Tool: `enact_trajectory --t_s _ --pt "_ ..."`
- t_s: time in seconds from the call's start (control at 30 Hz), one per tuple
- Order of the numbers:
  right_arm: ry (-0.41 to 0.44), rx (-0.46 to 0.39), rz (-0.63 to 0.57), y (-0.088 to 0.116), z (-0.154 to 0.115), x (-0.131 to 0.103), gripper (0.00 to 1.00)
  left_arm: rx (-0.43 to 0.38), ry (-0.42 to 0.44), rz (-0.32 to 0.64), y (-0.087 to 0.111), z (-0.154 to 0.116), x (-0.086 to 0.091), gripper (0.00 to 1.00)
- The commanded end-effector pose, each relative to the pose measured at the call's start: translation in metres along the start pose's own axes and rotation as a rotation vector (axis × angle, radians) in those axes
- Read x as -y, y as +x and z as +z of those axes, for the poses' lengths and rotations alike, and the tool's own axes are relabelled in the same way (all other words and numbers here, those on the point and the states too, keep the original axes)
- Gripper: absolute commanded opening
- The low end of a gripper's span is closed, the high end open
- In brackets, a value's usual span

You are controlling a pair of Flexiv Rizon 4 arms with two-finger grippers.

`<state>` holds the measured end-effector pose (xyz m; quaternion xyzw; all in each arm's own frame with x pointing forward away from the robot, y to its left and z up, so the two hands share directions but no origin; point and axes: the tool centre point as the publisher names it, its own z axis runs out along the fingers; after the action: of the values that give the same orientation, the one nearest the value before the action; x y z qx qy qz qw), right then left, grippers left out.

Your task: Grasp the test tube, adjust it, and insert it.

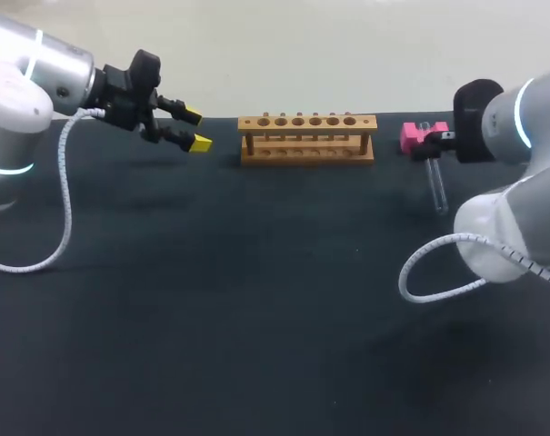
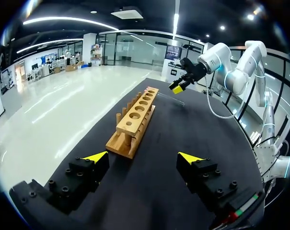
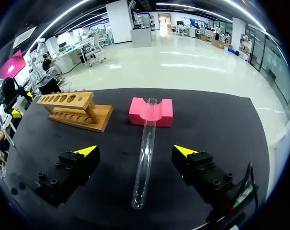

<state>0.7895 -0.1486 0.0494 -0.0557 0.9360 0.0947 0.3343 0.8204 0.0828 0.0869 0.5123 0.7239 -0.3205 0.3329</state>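
A clear glass test tube (image 3: pixel 145 148) lies on the black table, its far end resting in the groove of a pink block (image 3: pixel 151 112); the tube (image 1: pixel 435 184) and the pink block (image 1: pixel 412 136) show at the right in the head view. My right gripper (image 3: pixel 135 151) hovers open above the tube, one finger on each side, not touching it. A wooden test tube rack (image 1: pixel 307 138) with a row of holes stands at the back middle; the rack (image 2: pixel 135 121) is ahead of my left gripper (image 2: pixel 142 156), which is open and holds nothing. In the head view the left gripper (image 1: pixel 197 130) hangs left of the rack.
The black table cover (image 1: pixel 256 309) spreads wide in front of the rack. White cables (image 1: pixel 61 209) hang from both arms down to the table. The other arm's gripper (image 2: pixel 177 85) shows beyond the rack in the left wrist view.
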Motion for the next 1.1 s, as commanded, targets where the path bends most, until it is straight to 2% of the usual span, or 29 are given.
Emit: enact_trajectory --t_s 0.03,0.43,1.1 --pt "0.099 -0.012 -0.002 0.000 0.008 -0.005 1.00 0.004 -0.002 0.003 0.001 0.000 0.000 1.00" --pt "0.110 -0.028 0.006 0.011 0.024 0.000 1.00 0.004 -0.002 0.003 0.001 0.000 0.000 1.00" --pt "0.089 -0.023 0.012 0.018 0.033 0.007 1.00 0.004 -0.002 0.003 0.001 0.000 0.000 1.00"
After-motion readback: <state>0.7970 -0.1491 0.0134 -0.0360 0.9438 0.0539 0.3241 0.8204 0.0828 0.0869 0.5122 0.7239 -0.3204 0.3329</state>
